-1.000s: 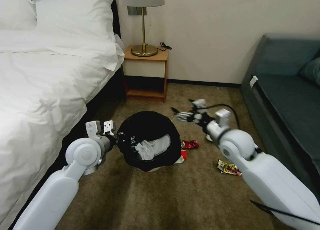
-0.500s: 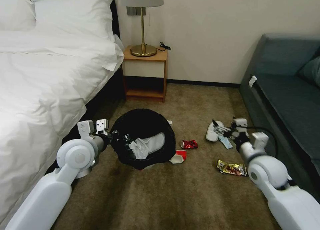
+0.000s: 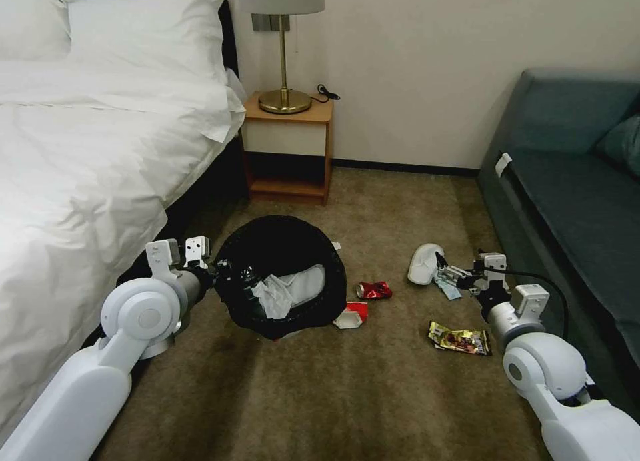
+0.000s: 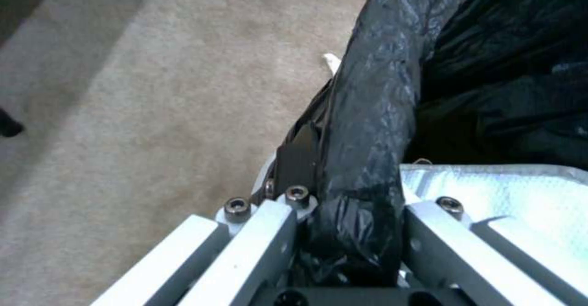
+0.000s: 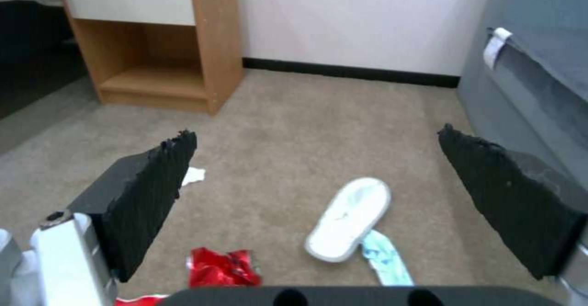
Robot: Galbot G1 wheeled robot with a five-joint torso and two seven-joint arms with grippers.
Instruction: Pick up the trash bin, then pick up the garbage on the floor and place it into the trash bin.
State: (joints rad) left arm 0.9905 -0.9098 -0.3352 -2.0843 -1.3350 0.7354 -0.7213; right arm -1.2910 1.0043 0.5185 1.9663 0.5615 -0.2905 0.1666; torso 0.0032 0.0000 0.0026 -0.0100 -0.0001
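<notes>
Though tilted, black-lined trash bin (image 3: 283, 274)

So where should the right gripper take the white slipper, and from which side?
Judging by its pose, across the narrow width, coming from above: the slipper lies flat and long on the carpet, clear of the sofa. The open right gripper hovers beside it.

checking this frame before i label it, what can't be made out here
- Bottom of the trash bin: in the head view, the black bag and the white slipper inside it cover it.
- Left claw, clamped on the bin rim: in the left wrist view, its fingertips are buried in bag plastic.
- Gold wrapper: print too small to read.
- Pale blue packet beside the floor slipper: cut off by the right claw body.
</notes>
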